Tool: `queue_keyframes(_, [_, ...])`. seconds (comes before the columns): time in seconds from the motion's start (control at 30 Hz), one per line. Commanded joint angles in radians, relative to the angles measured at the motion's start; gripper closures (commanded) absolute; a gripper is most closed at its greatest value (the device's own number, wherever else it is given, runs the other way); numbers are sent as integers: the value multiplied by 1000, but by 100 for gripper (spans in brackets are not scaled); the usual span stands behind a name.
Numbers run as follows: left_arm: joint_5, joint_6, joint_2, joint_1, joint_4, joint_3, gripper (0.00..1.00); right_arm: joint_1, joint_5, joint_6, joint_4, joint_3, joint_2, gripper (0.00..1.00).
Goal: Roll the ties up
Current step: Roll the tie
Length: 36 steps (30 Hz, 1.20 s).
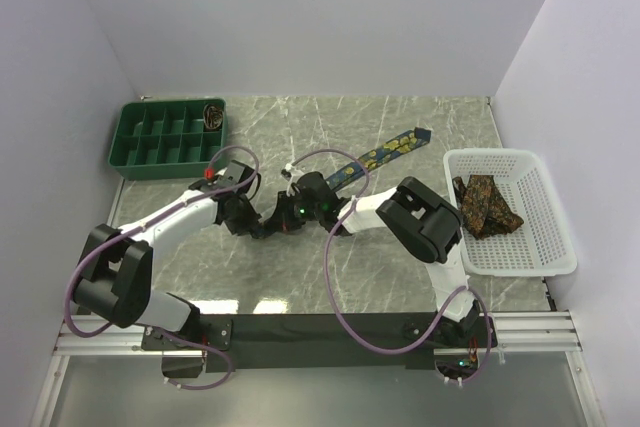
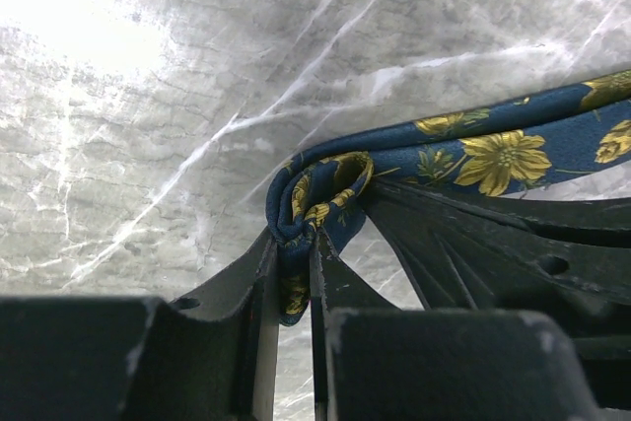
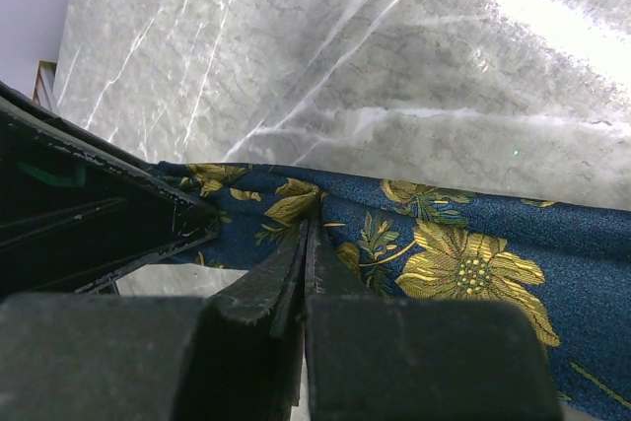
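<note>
A navy tie (image 1: 385, 154) with yellow flowers lies diagonally on the marble table, its pointed end toward the back right. Both grippers meet at its near end. My left gripper (image 2: 296, 244) is shut on the small rolled coil (image 2: 320, 194) of that tie, and fabric shows between its fingers. My right gripper (image 3: 306, 229) is shut, its tips pinching a pucker of the navy tie (image 3: 463, 253) right beside the coil. In the top view the left gripper (image 1: 252, 229) and right gripper (image 1: 300, 209) nearly touch. Brown patterned ties (image 1: 487, 205) lie in the basket.
A white mesh basket (image 1: 545, 265) stands at the right edge. A green compartment tray (image 1: 165, 137) sits at the back left, with a rolled brown tie (image 1: 213, 115) in its far right compartment. White walls enclose the table on three sides.
</note>
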Motion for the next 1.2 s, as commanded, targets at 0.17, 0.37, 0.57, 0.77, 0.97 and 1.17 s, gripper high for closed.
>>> queue_keyframes(0.17, [14,5,31,-24,29,80,99,36,-33,-24,-39,55,44,100])
queue_keyframes(0.37, [33,-4,79,-42,55,114,99,37,-33,-22,-39,60,52,100])
queue_keyframes(0.57, [44,-21,135,-51,92,106,99,33,-19,-15,-27,31,32,96])
queue_keyframes(0.77, [28,-23,194,-56,105,100,99,8,45,-8,12,-49,-48,81])
queue_keyframes(0.97, [28,-21,244,-59,125,101,99,-21,143,-36,25,-130,-147,74])
queue_keyframes(1.17, [27,-12,267,-62,124,127,99,-70,137,-28,51,-128,-158,78])
